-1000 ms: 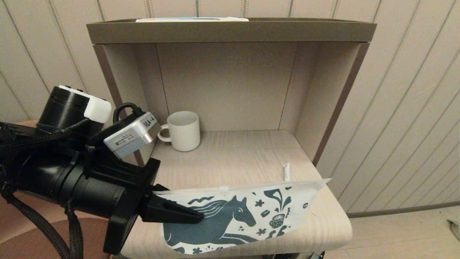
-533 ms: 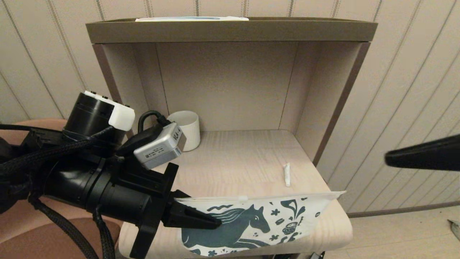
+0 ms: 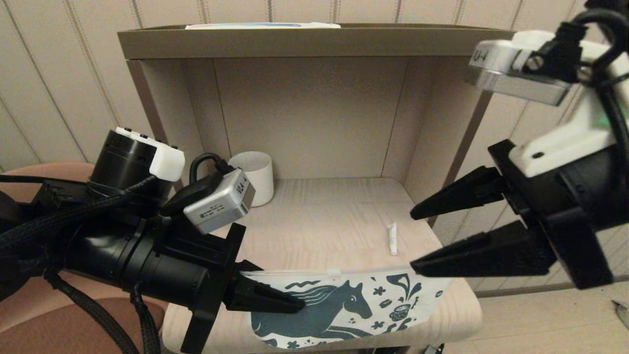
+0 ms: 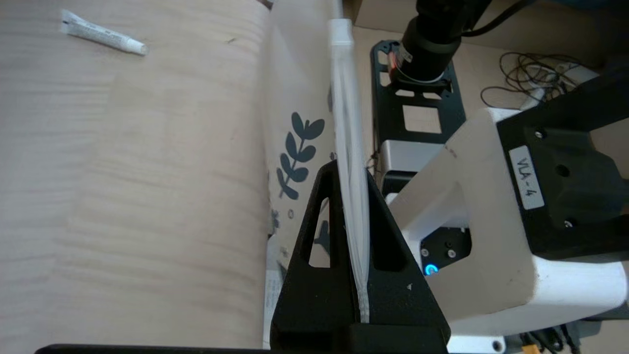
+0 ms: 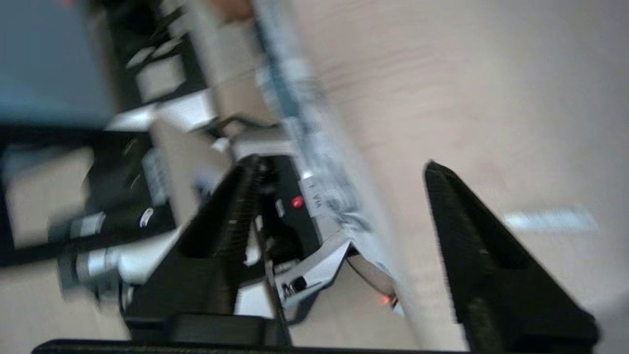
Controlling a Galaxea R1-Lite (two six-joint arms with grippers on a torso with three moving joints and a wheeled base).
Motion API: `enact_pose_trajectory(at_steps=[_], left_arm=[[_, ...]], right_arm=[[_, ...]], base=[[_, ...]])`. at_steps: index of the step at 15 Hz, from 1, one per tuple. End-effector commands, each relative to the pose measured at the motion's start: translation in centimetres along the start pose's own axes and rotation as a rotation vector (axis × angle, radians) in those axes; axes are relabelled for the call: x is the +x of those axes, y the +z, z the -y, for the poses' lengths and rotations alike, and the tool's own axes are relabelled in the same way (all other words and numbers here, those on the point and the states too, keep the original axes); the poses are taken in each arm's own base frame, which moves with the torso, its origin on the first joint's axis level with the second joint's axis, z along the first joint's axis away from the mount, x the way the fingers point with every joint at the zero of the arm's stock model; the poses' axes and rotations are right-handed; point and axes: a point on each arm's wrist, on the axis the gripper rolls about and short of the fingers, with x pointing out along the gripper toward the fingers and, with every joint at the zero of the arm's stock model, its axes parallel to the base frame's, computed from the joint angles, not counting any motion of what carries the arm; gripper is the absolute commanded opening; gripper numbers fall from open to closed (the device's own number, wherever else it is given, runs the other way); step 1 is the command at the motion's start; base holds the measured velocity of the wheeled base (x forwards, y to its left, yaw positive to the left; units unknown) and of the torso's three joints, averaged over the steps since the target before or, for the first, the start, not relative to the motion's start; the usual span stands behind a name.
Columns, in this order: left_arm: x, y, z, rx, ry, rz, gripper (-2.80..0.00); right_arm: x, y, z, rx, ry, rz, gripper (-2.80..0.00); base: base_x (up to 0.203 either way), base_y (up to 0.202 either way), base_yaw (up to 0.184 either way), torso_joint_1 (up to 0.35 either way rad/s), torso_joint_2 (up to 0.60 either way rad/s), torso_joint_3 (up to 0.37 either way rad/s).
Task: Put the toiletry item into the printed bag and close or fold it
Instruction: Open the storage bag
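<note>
Head view: the left gripper (image 3: pixel 295 307) is clamped on the top edge of the printed bag (image 3: pixel 354 307), holding it upright at the front edge of the shelf (image 3: pixel 319 216). The right gripper (image 3: pixel 417 238) hangs empty with jaws spread wide, near the bag's other end. The tube (image 3: pixel 392 238) lies on the shelf just behind the bag. Likely next: take the far end or pick up the tube, a fine, low pinch.

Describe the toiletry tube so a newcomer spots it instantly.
Look at the pale wood shelf surface inside the open beige cabinet. Near its right front lies a small slim white tube, just behind the horse-printed white pouch. It is far thinner than the ribbed white mug at back left.
</note>
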Motion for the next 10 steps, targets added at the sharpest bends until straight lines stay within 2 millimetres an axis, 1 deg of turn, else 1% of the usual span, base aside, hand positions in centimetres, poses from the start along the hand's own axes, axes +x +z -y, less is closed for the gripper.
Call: enact_pose_trajectory(at_steps=[1,3,5,6,7,9,10], left_arm=[[0.0,-0.1,0.0,0.0,-0.008,0.002,-2.8],[0.2,-0.2,-0.1,-0.008,-0.038,0.008,-2.8],[0.2,-0.3,-0.1,-0.01,-0.042,0.009,-2.8],[0.3,-0.3,-0.2,-0.011,-0.042,0.008,-2.8],[0.3,-0.3,-0.2,-0.011,-0.042,0.008,-2.8],[0.3,-0.3,-0.2,-0.011,-0.041,0.007,-2.8],[0.3,-0.3,-0.2,-0.012,-0.04,0.006,-2.8]], right_arm=[[0.4,-0.2,0.0,-0.065,0.091,0.009,0.0],[0.6,-0.1,-0.1,-0.122,0.184,0.046,0.0],[1.3,-0.1,0.1,-0.145,0.251,0.061,0.0],[2.4,0.0,0.5,-0.15,0.26,0.06,0.0],[2.8,0.1,0.6,-0.157,0.262,0.066,0.0],[4.7,-0.2,1.3,-0.151,0.28,0.049,0.0],[5.1,-0.2,1.4,-0.155,0.289,0.054,0.0]], base=[[0.0,0.0,0.0,0.0,0.0,0.0],[0.0,0.0,0.0,0.0,0.0,0.0],[0.0,0.0,0.0,0.0,0.0,0.0],[0.0,0.0,0.0,0.0,0.0,0.0],[0.0,0.0,0.0,0.0,0.0,0.0],[0.0,0.0,0.0,0.0,0.0,0.0],[0.0,0.0,0.0,0.0,0.0,0.0]])
